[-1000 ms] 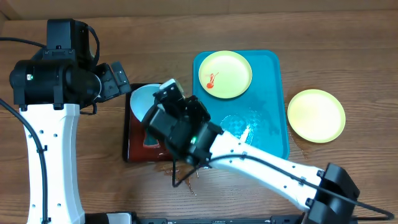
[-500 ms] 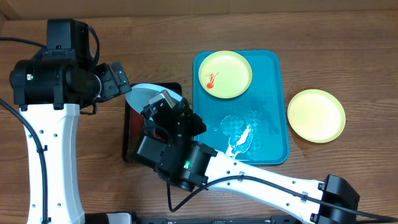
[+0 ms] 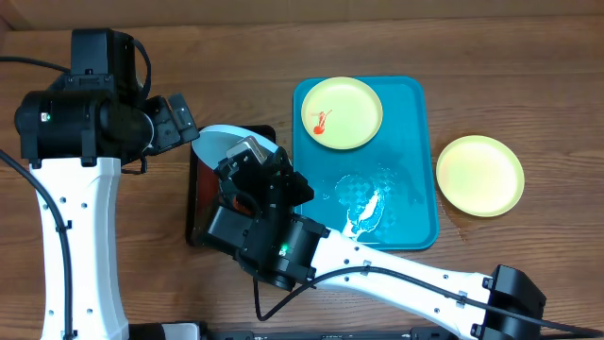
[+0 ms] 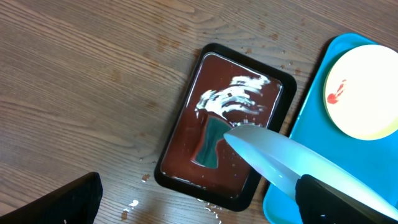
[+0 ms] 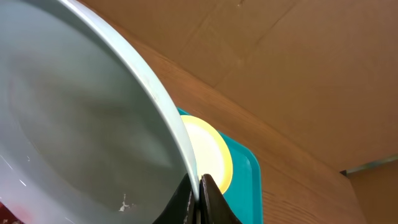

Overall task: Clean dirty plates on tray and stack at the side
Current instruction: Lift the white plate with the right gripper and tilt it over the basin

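Note:
My right gripper [image 5: 199,200] is shut on the rim of the light blue plate [image 5: 81,124]. It holds the plate tilted on edge over the black tray [image 3: 200,222], where the plate [image 3: 219,142] shows beside the gripper [image 3: 245,151]. A pale yellow plate [image 3: 342,111] with a red smear lies at the far end of the turquoise tray [image 3: 415,170]. The left gripper [image 4: 199,200] hangs open and empty above the black tray [image 4: 180,124], left of the blue plate [image 4: 286,163].
The black tray holds dark red liquid, white foam [image 4: 233,99] and a teal-green sponge [image 4: 212,143]. A clean pale yellow plate [image 3: 479,175] lies on the table right of the turquoise tray. Wet foam streaks [image 3: 368,206] mark the tray's near half.
A second ago the right arm rose a little and turned its wrist, tipping the blue plate up over the black tray. It has held still since. The left arm has not moved.

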Robot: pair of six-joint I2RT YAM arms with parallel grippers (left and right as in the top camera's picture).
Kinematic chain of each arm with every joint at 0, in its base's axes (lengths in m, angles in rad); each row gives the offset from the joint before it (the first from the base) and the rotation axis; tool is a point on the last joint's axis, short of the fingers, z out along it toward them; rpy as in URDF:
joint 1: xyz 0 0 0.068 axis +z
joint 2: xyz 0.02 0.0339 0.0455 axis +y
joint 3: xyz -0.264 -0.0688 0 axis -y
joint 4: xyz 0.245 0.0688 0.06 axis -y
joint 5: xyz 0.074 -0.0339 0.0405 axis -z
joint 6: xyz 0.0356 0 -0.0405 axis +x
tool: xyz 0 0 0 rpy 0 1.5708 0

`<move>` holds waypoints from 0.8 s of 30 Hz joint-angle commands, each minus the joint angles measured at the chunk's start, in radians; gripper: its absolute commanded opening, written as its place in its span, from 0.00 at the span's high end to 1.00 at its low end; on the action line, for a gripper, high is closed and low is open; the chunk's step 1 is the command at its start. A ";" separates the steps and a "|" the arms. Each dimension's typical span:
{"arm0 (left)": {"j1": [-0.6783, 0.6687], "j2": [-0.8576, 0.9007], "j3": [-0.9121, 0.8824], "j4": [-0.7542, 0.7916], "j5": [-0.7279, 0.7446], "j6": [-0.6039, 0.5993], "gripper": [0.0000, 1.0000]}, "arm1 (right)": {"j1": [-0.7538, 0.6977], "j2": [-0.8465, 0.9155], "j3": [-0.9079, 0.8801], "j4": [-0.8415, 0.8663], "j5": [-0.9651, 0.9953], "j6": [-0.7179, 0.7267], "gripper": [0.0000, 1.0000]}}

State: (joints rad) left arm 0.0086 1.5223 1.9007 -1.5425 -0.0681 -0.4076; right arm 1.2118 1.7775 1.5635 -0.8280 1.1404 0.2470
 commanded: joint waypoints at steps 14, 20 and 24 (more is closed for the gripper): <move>0.006 -0.006 -0.001 -0.002 -0.018 0.016 0.00 | -0.002 -0.033 0.027 0.009 0.034 0.015 0.96; 0.006 -0.006 -0.001 -0.002 -0.018 0.016 0.00 | -0.079 -0.033 0.026 0.016 -0.126 0.094 0.96; 0.006 -0.006 -0.001 -0.002 -0.018 0.016 0.00 | -0.111 -0.033 0.026 0.005 -0.150 0.069 0.96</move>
State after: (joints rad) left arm 0.0086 1.5223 1.9007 -1.5425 -0.0681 -0.4076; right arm 1.1248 1.7775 1.5635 -0.8253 1.0180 0.2955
